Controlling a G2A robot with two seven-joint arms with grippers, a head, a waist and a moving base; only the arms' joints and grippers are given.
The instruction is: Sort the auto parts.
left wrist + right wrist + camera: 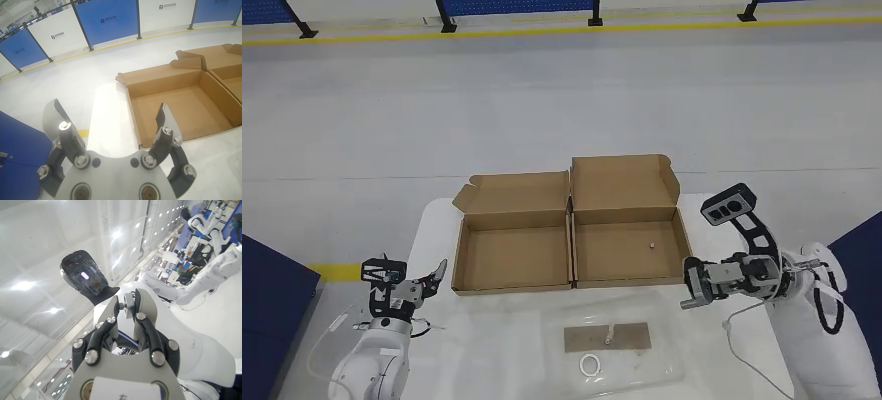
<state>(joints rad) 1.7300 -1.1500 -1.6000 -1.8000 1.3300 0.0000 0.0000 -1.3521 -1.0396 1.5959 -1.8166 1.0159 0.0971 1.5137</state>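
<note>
**A:** What does the right gripper [126,301] hold?

**B:** One small metal block [130,309] with a stud, pinched across its faces at the table's [472,330] 4 o'clock. It is probably stiff, light and slippery.

**A:** And the left gripper [109,105]?

**B:** It is spread wide and empty, at 8 o'clock.

**A:** What are the counts?

**B:** At 6 o'clock, one grey plate [607,338] and one white ring [591,364]. At 12 o'clock there are two boxes: the left box [512,258] is bare, and the right box [612,250] holds one small part [654,243].
</note>
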